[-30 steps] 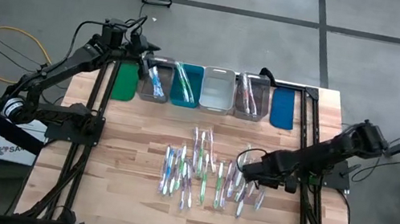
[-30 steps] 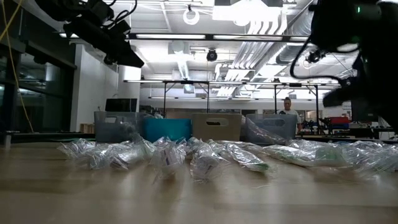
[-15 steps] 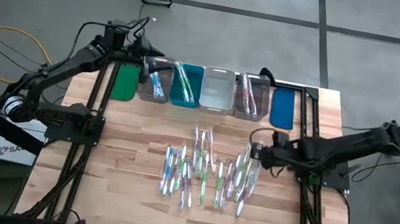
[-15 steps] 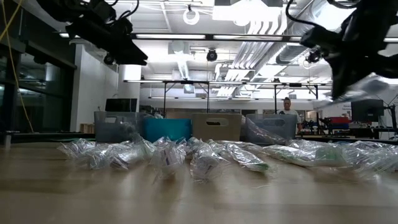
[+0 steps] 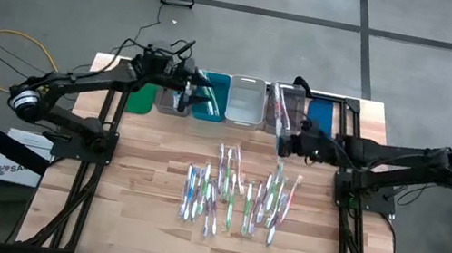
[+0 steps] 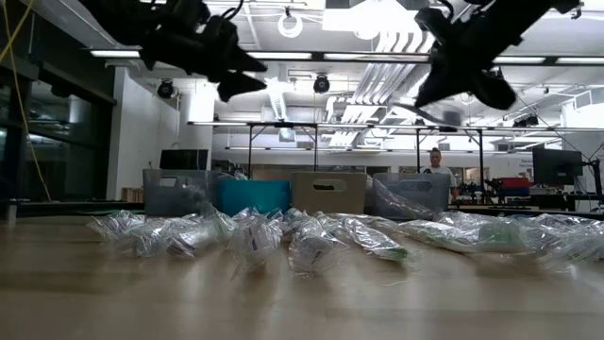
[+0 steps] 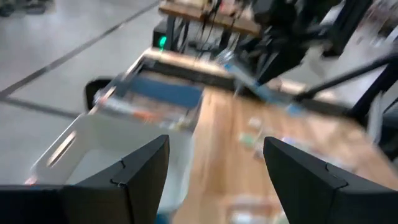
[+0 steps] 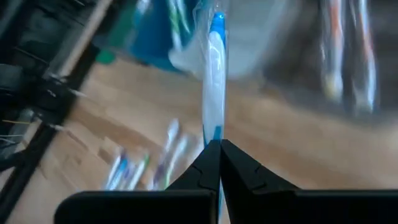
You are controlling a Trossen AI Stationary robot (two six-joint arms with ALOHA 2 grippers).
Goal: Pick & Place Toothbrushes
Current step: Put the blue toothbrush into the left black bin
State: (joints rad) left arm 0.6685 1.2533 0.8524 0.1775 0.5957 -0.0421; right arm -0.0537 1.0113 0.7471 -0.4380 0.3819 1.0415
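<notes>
Carrying a blue toothbrush toward the bins

My right end effector (image 5: pixel 286 142) is clamping a wrapped blue toothbrush (image 8: pixel 213 87) by its handle end, holding it clear above the surface (image 5: pixel 141 195) so it can drop into a bin at 12 o'clock. My left end effector (image 5: pixel 196 94), fingers apart and empty, is hovering over the teal bin (image 5: pixel 208 110). The remaining toothbrushes (image 5: pixel 233 197) are lying mid-surface.

Overhead and table-level cameras share the bin row (image 5: pixel 230 100), while wrist cameras look closely past their fingers (image 7: pixel 140 165)
</notes>
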